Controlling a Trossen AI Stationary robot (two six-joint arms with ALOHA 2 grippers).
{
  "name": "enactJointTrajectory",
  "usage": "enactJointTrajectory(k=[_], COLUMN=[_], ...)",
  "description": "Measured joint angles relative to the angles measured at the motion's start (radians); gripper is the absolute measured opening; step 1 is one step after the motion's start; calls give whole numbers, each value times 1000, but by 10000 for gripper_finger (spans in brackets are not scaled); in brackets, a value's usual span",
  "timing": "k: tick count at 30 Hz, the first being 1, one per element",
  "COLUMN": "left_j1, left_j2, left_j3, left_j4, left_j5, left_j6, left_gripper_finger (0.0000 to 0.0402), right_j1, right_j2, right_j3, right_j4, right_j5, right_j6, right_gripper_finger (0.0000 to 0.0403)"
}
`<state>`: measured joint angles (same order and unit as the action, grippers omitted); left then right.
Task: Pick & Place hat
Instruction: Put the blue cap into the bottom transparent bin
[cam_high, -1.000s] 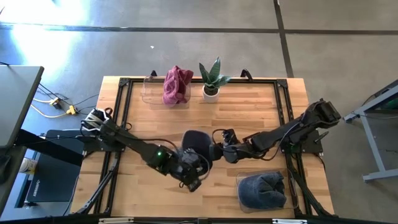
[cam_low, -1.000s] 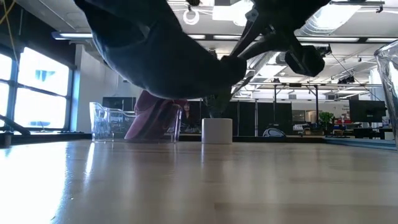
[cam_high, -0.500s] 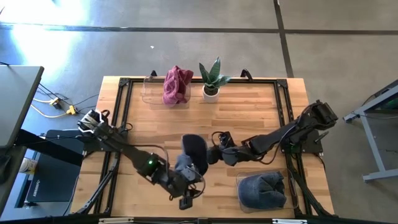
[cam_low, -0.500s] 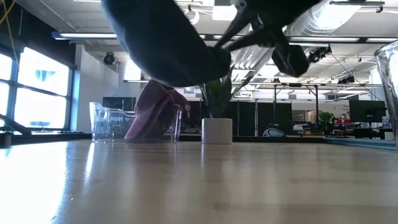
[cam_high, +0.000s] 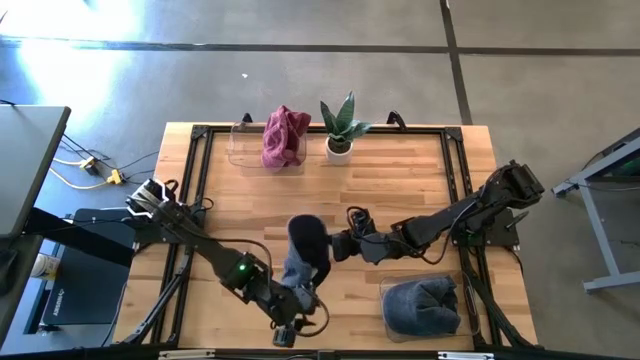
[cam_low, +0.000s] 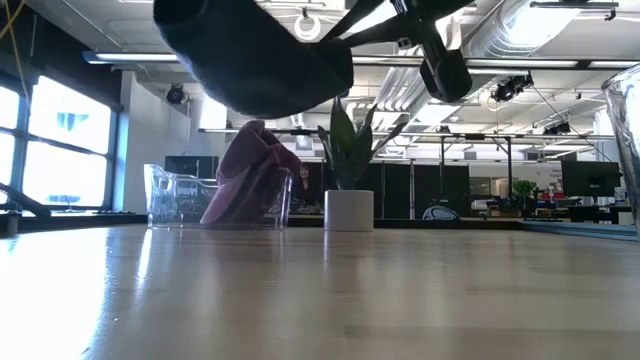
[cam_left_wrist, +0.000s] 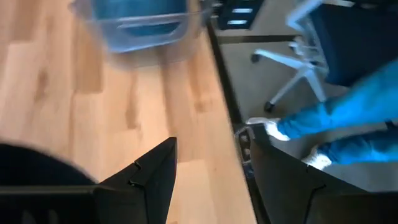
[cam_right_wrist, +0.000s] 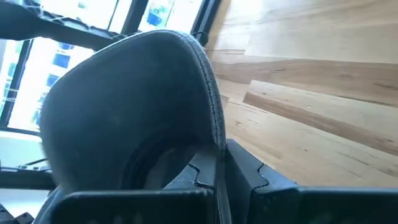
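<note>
The dark cap is off the table near its middle; in the low view the cap hangs high above the wood. My right gripper reaches in from the table's right and is shut on it. In the right wrist view the cap fills the space ahead of my right gripper. My left gripper is by the near edge, below the cap in the picture. It is open, and in the left wrist view my left gripper has only bare table between its fingers. My right gripper pinches the cap's stitched brim edge between its two fingers. It comes roughly level from the table's right side. The cap is lifted clear of the table and juts out past the fingers toward the table's left.
A clear bin with a maroon hat and a potted plant stand at the far edge. A clear bin of blue hats sits near the right near corner. An office chair base shows beyond the table.
My left gripper has drawn back from beside the cap toward the table's near edge. My right gripper has carried the cap a little toward the table's left, and in the low view the cap now sits higher and farther left.
</note>
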<state>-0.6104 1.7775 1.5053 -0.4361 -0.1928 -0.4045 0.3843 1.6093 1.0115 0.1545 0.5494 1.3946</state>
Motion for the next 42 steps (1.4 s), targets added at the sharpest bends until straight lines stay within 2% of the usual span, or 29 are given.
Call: enactJointTrajectory(k=[2,4,8,12,14,16,20,21,24,30,33,36,39,42], left_j1=[0,0,2,1,1,1,1,1,0,1,0,-11,-25,-51], left_j2=[0,-2,-27,-24,-24,-24,-24,-24,-24,-24,15,45,63,80], left_j3=[0,0,-1,-2,-2,-2,-2,-2,-2,-2,2,-3,2,-3], left_j4=[24,11,-46,1,11,2,-47,-60,-68,-123,-136,-151,-132,-152], left_j5=[23,13,-138,-287,-315,-341,-370,-376,-421,-341,-323,-288,-202,-187], left_j6=[34,-27,-333,-411,-420,-430,-445,-458,-480,-443,-369,-278,-164,-118], left_gripper_finger=[200,200,200,191,172,136,27,15,13,2,1,0,0,0], right_j1=[-4,-4,0,-1,-5,3,21,24,33,40,39,38,39,42], right_j2=[0,0,0,21,35,45,46,46,46,47,67,113,157,175], right_j3=[0,0,3,3,3,3,3,3,3,3,10,74,164,250], right_j4=[5,0,-23,-28,-23,-24,-32,-32,-27,23,53,51,-3,-156], right_j5=[-6,0,73,81,64,66,91,97,118,151,159,156,139,157], right_j6=[-13,-10,22,23,23,23,27,35,45,40,27,-12,-74,-95], right_gripper_finger=[5,5,5,5,5,5,5,5,5,5,5,5,5,5])
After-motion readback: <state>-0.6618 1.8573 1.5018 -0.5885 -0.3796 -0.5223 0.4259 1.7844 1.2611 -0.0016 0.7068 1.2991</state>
